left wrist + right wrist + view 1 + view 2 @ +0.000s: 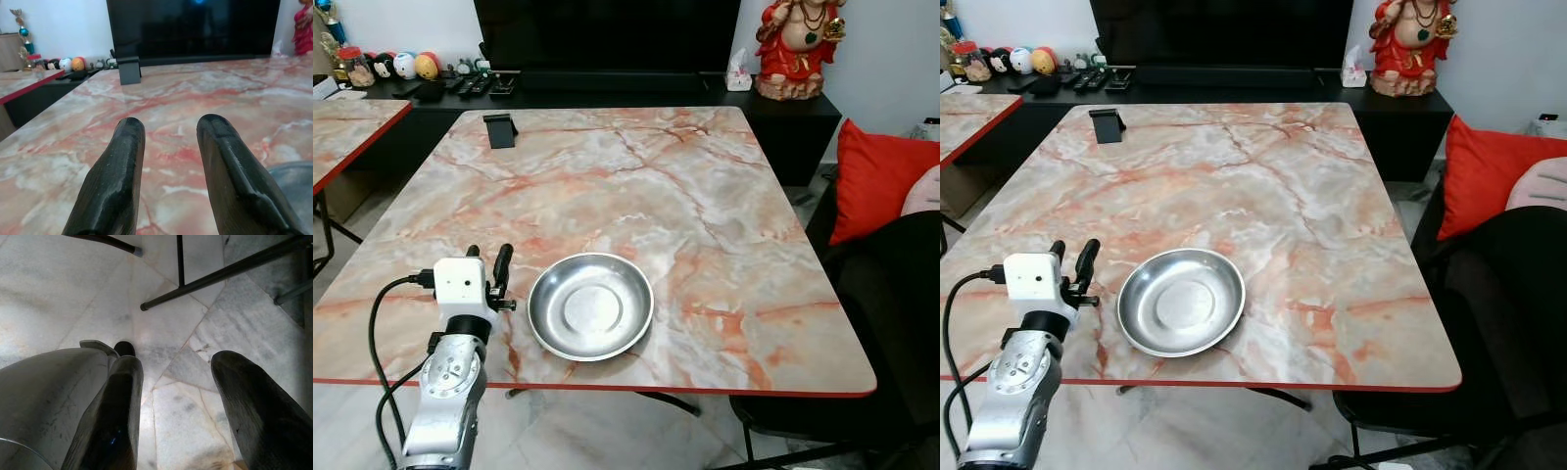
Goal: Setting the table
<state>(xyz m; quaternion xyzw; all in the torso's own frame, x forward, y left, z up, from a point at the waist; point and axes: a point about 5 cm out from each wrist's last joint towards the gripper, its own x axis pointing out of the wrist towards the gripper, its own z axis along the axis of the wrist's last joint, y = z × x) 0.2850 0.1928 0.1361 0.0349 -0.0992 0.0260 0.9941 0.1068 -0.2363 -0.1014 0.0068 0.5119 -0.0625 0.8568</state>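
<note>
A shallow steel bowl [590, 306] sits empty on the marble table [636, 176], close to its near edge. My left gripper [489, 257] hovers low over the tabletop just left of the bowl, open with nothing between its fingers [129, 147]. In the left wrist view the bowl's rim [293, 181] shows beside one finger. My right gripper [176, 367] hangs open over the marble floor [58, 293], with bare floor in its gap and a grey rounded surface [44, 396] beside one finger.
A small black stand [499, 129] is at the table's far left. Behind are a dark TV cabinet [607, 93], a tissue box [738, 72] and a red statue [798, 44]. A black seat with a red cushion [876, 181] is on the right, a second table [347, 127] on the left.
</note>
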